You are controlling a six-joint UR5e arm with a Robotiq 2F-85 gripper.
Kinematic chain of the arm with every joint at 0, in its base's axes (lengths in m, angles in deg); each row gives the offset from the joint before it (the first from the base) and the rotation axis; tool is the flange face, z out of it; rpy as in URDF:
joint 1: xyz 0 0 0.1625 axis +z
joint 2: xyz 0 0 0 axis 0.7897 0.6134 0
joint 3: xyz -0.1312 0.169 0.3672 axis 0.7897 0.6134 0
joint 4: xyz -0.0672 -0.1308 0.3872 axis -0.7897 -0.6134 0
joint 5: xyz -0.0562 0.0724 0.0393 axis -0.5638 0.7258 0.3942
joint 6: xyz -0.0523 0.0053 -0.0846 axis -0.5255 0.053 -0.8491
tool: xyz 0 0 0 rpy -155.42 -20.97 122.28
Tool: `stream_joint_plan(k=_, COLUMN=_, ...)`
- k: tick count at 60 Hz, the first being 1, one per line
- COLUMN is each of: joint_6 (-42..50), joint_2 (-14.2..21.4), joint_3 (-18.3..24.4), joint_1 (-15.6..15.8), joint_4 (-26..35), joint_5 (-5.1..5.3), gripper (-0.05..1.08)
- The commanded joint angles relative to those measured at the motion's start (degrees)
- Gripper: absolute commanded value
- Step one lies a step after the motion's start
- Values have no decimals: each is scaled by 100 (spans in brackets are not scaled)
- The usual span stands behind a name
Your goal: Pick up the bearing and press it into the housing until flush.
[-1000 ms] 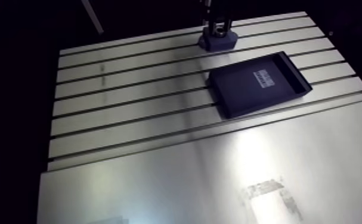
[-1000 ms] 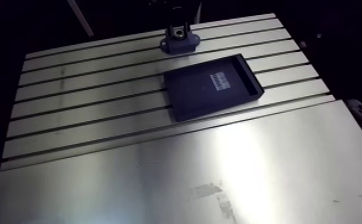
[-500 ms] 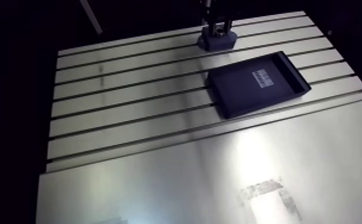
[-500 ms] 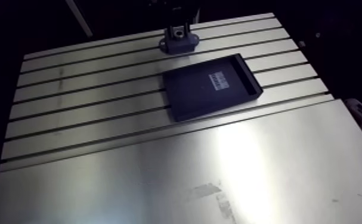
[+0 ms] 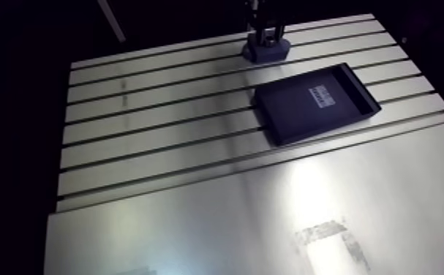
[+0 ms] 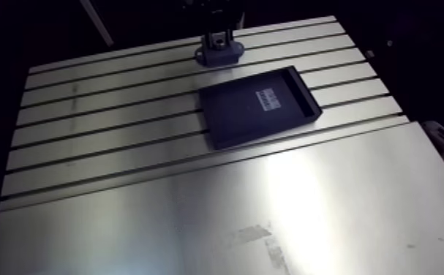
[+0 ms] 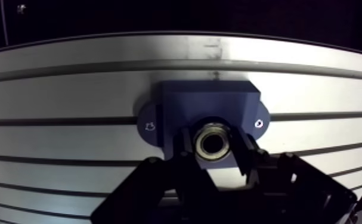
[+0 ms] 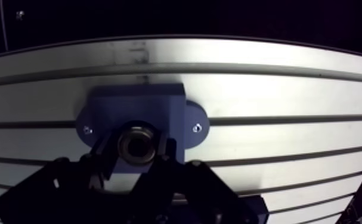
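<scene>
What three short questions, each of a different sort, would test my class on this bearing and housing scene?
1. True or false: the black tray holds no bearing.
2. Multiple choice: the housing bolted to the table is A red, B blue, C white.
3. Fill in: in the wrist view, the gripper is shut on the ____.

Key: 1 true; 2 B; 3 bearing.

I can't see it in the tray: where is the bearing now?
In the wrist view, the bearing is held in the gripper over the blue housing, which stands beyond the tray near the far edge of the table.
</scene>
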Motion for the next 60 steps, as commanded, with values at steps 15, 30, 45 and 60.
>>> stream_joint_plan(k=15, joint_6=0, joint_2=0, joint_3=-7, joint_1=1, joint_4=-42, joint_5=12, gripper=72)
stream_joint_plan(k=30, joint_6=0, joint_2=0, joint_3=2, joint_1=1, joint_4=-42, joint_5=12, gripper=72)
stream_joint_plan(k=45, joint_6=0, joint_2=0, joint_3=-7, joint_1=1, joint_4=-42, joint_5=12, gripper=72)
stream_joint_plan(k=60, joint_6=0, joint_2=0, joint_3=2, joint_1=1, joint_4=-49, joint_5=3, gripper=70)
